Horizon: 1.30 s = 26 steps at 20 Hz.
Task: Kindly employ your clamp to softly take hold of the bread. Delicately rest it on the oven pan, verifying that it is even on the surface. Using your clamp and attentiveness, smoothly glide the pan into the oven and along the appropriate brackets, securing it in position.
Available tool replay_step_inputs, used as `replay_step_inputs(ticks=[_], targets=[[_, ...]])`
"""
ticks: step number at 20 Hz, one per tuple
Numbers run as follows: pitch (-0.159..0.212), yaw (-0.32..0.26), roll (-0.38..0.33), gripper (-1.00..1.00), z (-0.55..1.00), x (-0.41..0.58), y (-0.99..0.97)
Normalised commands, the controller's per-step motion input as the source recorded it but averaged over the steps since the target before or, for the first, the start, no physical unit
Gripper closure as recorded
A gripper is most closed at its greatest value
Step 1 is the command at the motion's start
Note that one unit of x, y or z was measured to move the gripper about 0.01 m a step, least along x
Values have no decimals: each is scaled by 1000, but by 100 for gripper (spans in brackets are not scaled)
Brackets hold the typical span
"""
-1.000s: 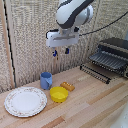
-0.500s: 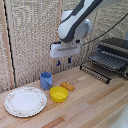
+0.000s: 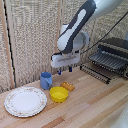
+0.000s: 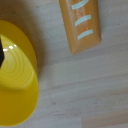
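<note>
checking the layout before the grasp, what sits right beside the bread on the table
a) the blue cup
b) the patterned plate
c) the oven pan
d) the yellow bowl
d) In the exterior view the bread lies on the wood next to the yellow bowl; the wrist view shows the same pair close together, while the plate, blue cup and oven pan sit farther off.

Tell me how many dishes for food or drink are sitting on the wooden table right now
3. A patterned white plate at the exterior view's left, a blue cup behind it toward the wall, and a yellow bowl beside the bread. The arm may hide more.
</note>
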Motion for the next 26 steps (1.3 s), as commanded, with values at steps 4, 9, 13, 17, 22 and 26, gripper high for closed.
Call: replay_step_inputs(ticks=[4, 9, 13, 17, 22, 26], targets=[[34, 98, -59, -100, -394, 22, -283], [52, 111, -34, -100, -294, 80, -235], [15, 44, -7, -100, -229, 54, -7], [0, 58, -11, -100, -191, 96, 0], [-3, 73, -39, -100, -186, 118, 0], [0, 5, -35, 100, -38, 26, 50]])
